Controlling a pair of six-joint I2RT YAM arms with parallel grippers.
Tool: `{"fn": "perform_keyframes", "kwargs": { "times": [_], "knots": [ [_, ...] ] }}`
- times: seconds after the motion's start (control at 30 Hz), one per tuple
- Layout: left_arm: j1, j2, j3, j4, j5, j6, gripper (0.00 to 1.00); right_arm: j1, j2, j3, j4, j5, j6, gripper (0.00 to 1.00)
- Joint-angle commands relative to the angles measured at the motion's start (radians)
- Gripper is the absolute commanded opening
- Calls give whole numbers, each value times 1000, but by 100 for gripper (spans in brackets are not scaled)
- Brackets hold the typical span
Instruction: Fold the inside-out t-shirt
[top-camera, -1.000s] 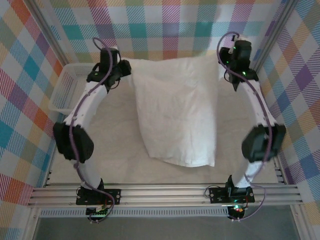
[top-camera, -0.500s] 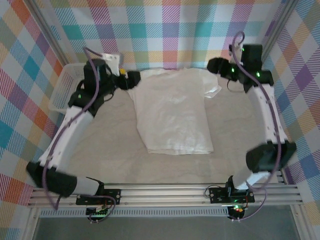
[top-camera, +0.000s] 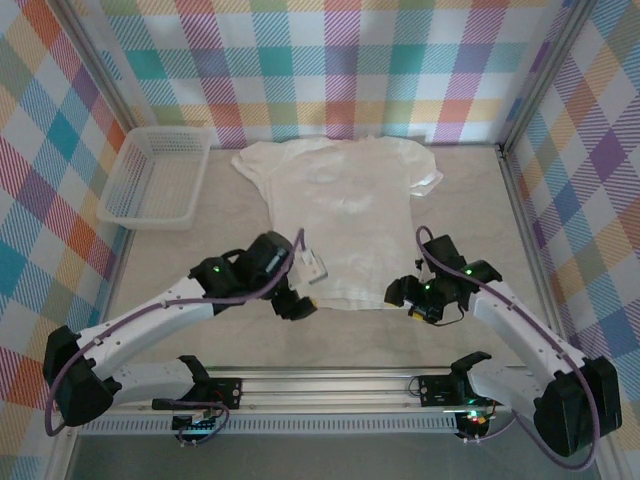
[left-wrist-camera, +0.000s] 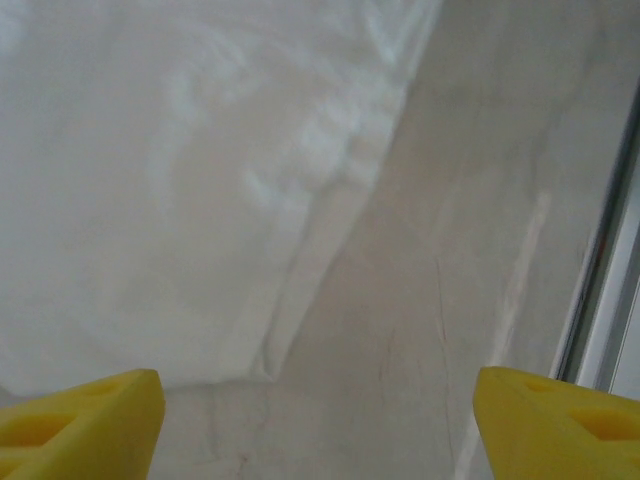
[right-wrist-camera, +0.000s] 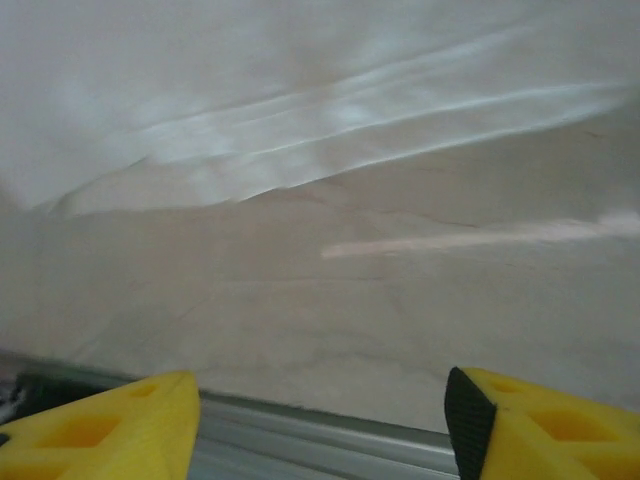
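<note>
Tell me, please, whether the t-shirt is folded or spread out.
Spread out: the t-shirt lies flat on the table, both sleeves out to the sides, with no fold yet.

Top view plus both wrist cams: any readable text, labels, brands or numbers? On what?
No readable text in any view.
t-shirt: plain white, no print or lettering showing.
basket: plain white lattice, no label.
back wall: coloured plaid pattern, no words or signs.
small white plate on the left arm: too small to tell whether it carries any marking.
</note>
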Motion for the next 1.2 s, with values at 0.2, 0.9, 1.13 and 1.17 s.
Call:
{"fn": "perform_keyframes", "kwargs": {
  "times": [0.2, 0.9, 1.13, 1.17],
  "knots": [
    [-21, -6, -27, 121, -80, 106, 83, -49, 100, -48, 134, 290, 261, 68],
    [-21, 3, -66, 179, -75, 70, 86, -79, 240, -59, 306, 292, 273, 17],
    [-30, 114, -62, 390, 50, -48, 98, -82, 104, -25, 263, 262, 268, 0],
    [-34, 139, -65, 447, 51, -74, 100, -83, 63, -19, 265, 255, 272, 0]
  ]
}}
